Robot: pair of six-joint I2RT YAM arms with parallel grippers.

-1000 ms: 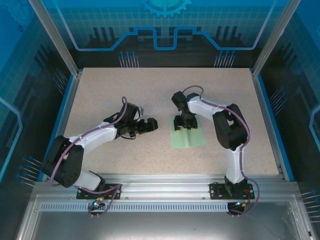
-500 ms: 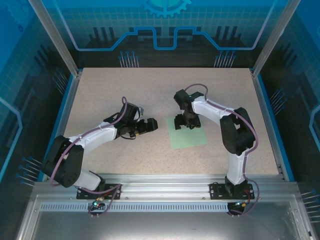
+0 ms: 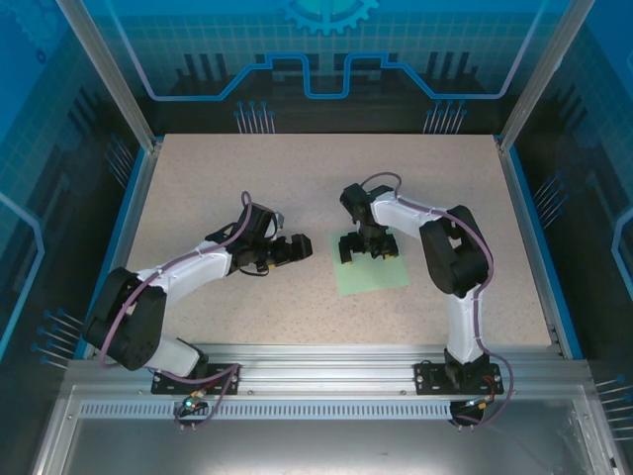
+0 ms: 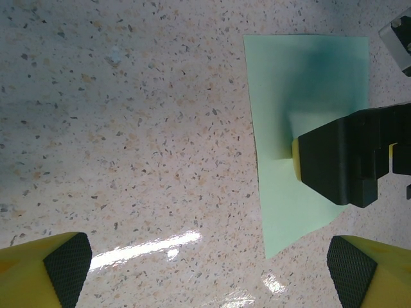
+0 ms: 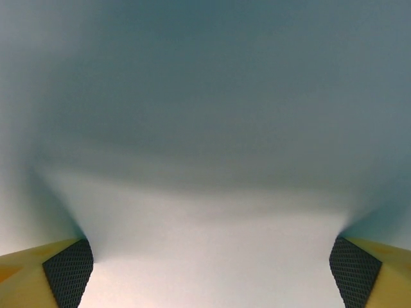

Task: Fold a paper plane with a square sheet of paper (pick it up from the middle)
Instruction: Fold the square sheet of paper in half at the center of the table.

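The square sheet of paper [image 3: 374,275], pale mint green, lies flat on the speckled table right of centre. My right gripper [image 3: 366,247] points down on the sheet's far part with its jaws wide open and a fingertip at each side. In the right wrist view the paper [image 5: 205,218] is a close blur between the fingertips [image 5: 67,276]. My left gripper [image 3: 299,247] hovers open to the left of the sheet, apart from it. In its own view the sheet [image 4: 289,83] and the right gripper's black body [image 4: 347,160] sit at the upper right. The paper plane is out of view.
Bare speckled tabletop [image 3: 247,188] surrounds the sheet on all sides. Blue rails edge the table at left [image 3: 129,218] and right [image 3: 539,237], with enclosure posts at the back corners. The arm bases sit on the metal rail [image 3: 316,361] at the near edge.
The right gripper's jaws have spread wide open over the sheet. Its wrist shifted slightly away and came back. The left arm has not moved.
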